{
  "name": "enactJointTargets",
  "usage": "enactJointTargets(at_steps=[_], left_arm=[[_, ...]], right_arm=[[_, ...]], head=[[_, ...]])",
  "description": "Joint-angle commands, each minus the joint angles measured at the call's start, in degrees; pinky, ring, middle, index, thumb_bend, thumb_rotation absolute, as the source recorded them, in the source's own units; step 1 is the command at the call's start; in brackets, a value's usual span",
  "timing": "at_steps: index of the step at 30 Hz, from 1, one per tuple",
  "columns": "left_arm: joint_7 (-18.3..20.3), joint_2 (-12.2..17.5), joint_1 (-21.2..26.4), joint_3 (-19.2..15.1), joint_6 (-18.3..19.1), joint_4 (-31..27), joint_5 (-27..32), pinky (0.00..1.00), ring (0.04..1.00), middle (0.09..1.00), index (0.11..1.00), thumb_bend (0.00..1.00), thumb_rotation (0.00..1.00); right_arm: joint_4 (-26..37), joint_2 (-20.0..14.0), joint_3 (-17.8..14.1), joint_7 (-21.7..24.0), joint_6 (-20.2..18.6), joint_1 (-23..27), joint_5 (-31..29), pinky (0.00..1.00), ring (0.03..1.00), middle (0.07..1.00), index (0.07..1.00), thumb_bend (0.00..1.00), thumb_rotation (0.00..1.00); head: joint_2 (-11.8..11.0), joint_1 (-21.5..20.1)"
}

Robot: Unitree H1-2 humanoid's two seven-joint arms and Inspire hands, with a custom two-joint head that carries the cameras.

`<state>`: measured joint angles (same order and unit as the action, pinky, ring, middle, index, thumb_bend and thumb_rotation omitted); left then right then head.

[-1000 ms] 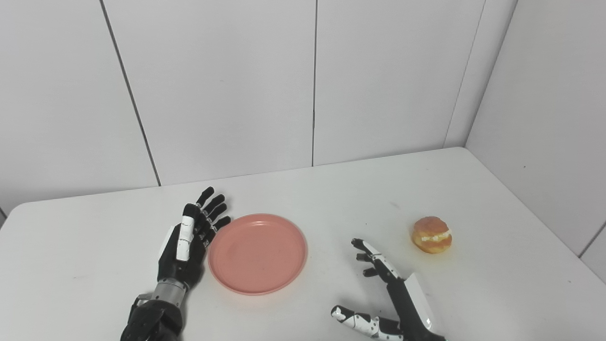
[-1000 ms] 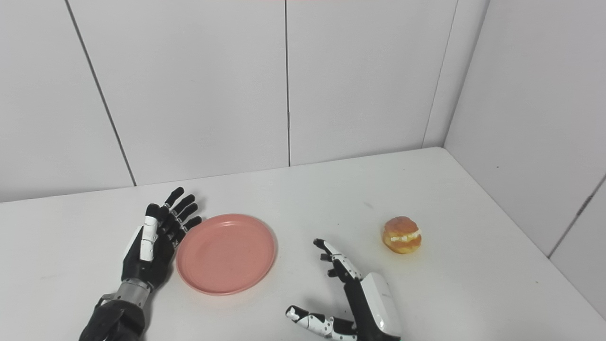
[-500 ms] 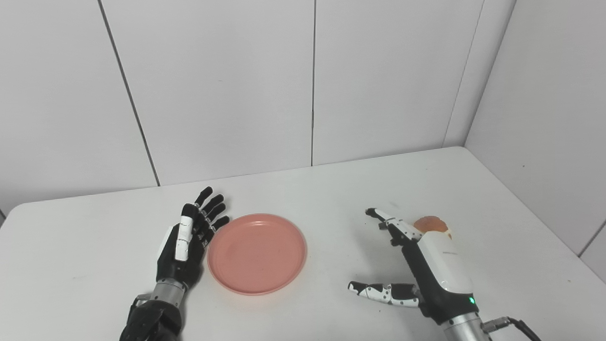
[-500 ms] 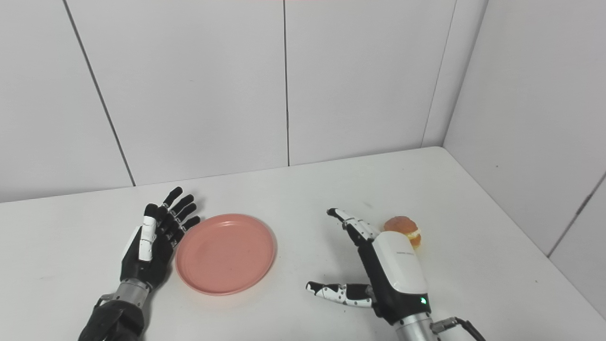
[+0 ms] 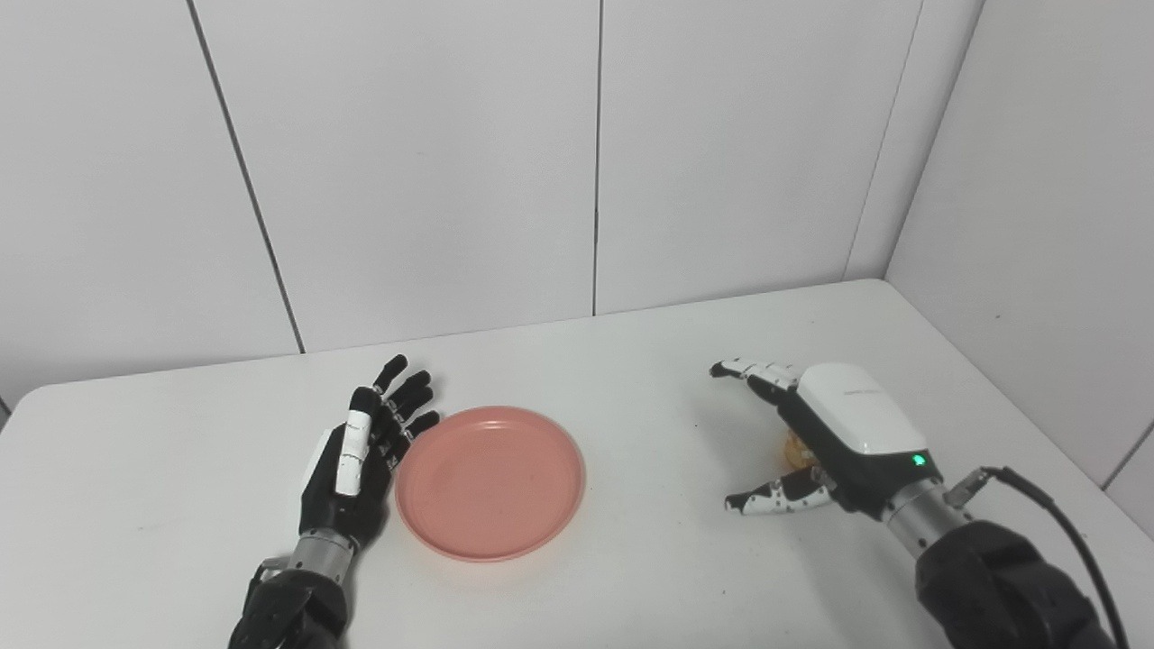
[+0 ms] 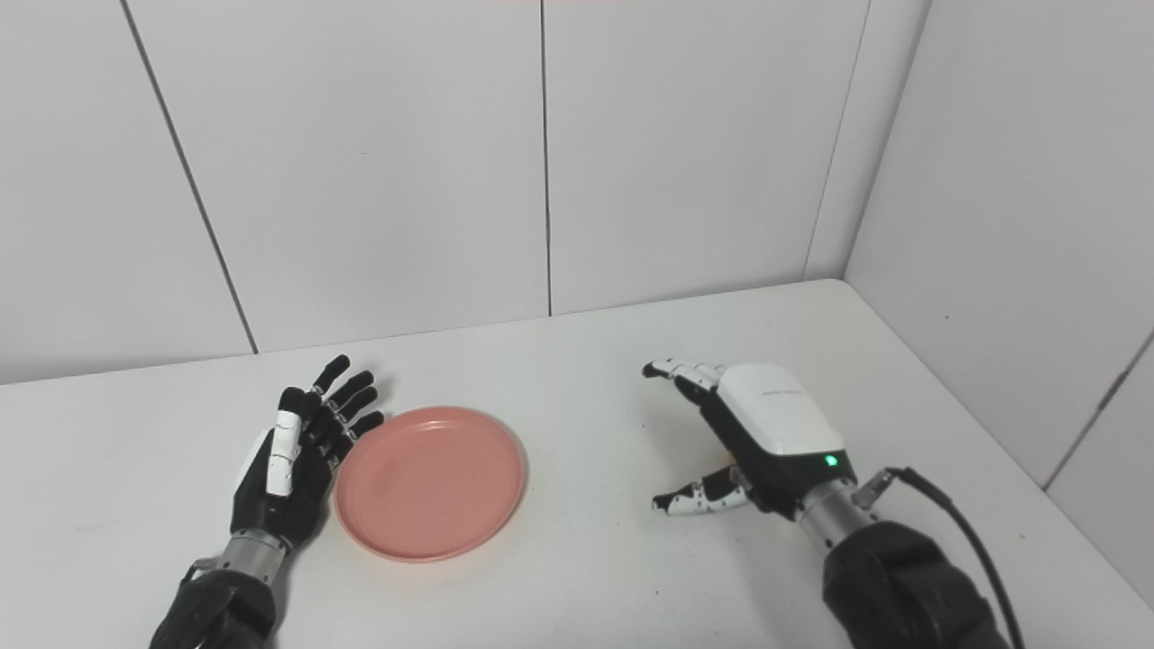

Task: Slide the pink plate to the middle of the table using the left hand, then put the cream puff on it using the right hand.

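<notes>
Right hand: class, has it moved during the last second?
Yes. The right hand moved away from the robot and rightward, further from the pink plate, now covering the cream puff.

One pink plate (image 5: 489, 482), one cream puff (image 5: 796, 448), two hands

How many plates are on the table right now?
1. The pink plate lies left of the table's middle, right beside the open left hand. Nothing suggests another, though the right hand covers a small patch of table.
</notes>
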<state>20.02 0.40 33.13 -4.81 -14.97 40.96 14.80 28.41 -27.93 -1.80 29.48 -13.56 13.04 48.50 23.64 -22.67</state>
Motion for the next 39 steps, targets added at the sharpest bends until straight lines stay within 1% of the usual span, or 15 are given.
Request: enactJointTargets(at_steps=[1, 3, 7, 13, 17, 21, 24, 26, 29, 31, 36, 39], left_arm=[[0.93, -0.49, -4.91, -0.14, -1.12, 4.17, 0.66, 0.84, 0.898, 0.867, 0.906, 0.84, 0.85], [0.81, -0.48, -5.01, -0.08, -0.91, 3.81, 0.55, 0.84, 0.897, 0.863, 0.907, 0.84, 0.85], [1.05, -0.42, -5.01, -0.06, -0.86, 3.83, 0.68, 0.84, 0.895, 0.863, 0.912, 0.83, 0.85], [0.80, -0.60, -5.23, 0.02, -0.74, 3.45, 0.60, 0.84, 0.890, 0.848, 0.908, 0.83, 0.85], [0.89, -0.62, -5.18, 0.22, -1.05, 3.80, 0.37, 0.84, 0.895, 0.846, 0.907, 0.83, 0.85], [1.05, -0.66, -5.11, 0.21, -1.24, 4.25, 0.52, 0.84, 0.899, 0.847, 0.907, 0.83, 0.85], [1.03, -0.71, -5.12, 0.18, -1.22, 4.31, 0.59, 0.84, 0.893, 0.845, 0.907, 0.83, 0.85], [1.10, -0.76, -5.31, 0.27, -1.01, 3.83, 0.60, 0.84, 0.895, 0.848, 0.908, 0.83, 0.85], [1.02, -0.80, -5.49, 0.34, -0.82, 3.41, 0.56, 0.83, 0.895, 0.845, 0.907, 0.83, 0.85], [1.01, -0.77, -5.64, 0.39, -0.73, 3.13, 0.54, 0.83, 0.892, 0.840, 0.907, 0.83, 0.85], [1.25, -0.74, -5.69, 0.47, -0.89, 3.24, 0.57, 0.84, 0.888, 0.825, 0.913, 0.82, 0.85], [1.06, -0.81, -5.71, 0.59, -0.98, 3.28, 0.38, 0.84, 0.887, 0.821, 0.912, 0.82, 0.86]], right_arm=[[0.48, -2.65, 0.31, 3.63, -2.58, 3.46, 1.31, 0.70, 0.845, 0.878, 0.839, 1.00, 0.26], [-0.29, -3.78, 0.39, 4.96, -3.43, 4.79, 0.91, 0.71, 0.848, 0.880, 0.828, 1.00, 0.24], [-2.14, -5.61, 0.90, 6.35, -4.25, 6.78, 1.80, 0.73, 0.858, 0.884, 0.816, 1.00, 0.24], [-5.11, -8.02, 1.75, 7.64, -3.96, 9.05, 2.12, 0.73, 0.875, 0.890, 0.816, 1.00, 0.24], [-9.05, -10.64, 3.70, 10.24, -4.09, 11.19, 3.76, 0.71, 0.873, 0.893, 0.819, 1.00, 0.26], [-12.19, -11.97, 4.82, 11.57, -4.31, 12.43, 3.52, 0.70, 0.879, 0.899, 0.820, 1.00, 0.26], [-13.62, -12.50, 5.31, 12.20, -4.39, 12.91, 3.41, 0.69, 0.888, 0.907, 0.822, 1.00, 0.22], [-15.92, -12.70, 5.56, 12.89, -5.07, 13.49, 3.23, 0.68, 0.895, 0.915, 0.822, 1.00, 0.20], [-17.27, -12.87, 5.76, 13.22, -5.42, 13.83, 3.13, 0.67, 0.900, 0.920, 0.823, 1.00, 0.19], [-19.27, -13.14, 6.14, 12.57, -4.77, 13.99, 3.09, 0.66, 0.897, 0.918, 0.823, 1.00, 0.19], [-22.71, -14.04, 8.71, 11.94, -3.84, 14.73, 5.11, 0.66, 0.899, 0.919, 0.831, 1.00, 0.17], [-23.99, -14.23, 9.85, 11.45, -3.94, 15.23, 5.84, 0.66, 0.901, 0.920, 0.833, 1.00, 0.16]], head=[[0.00, 0.08], [0.00, 0.08], [0.01, 0.21], [0.14, 0.41], [0.16, 0.61], [0.11, 0.61], [0.11, 0.61], [0.11, 0.85], [0.11, 0.89], [0.29, 1.01], [0.22, 0.99], [0.22, 0.99]])
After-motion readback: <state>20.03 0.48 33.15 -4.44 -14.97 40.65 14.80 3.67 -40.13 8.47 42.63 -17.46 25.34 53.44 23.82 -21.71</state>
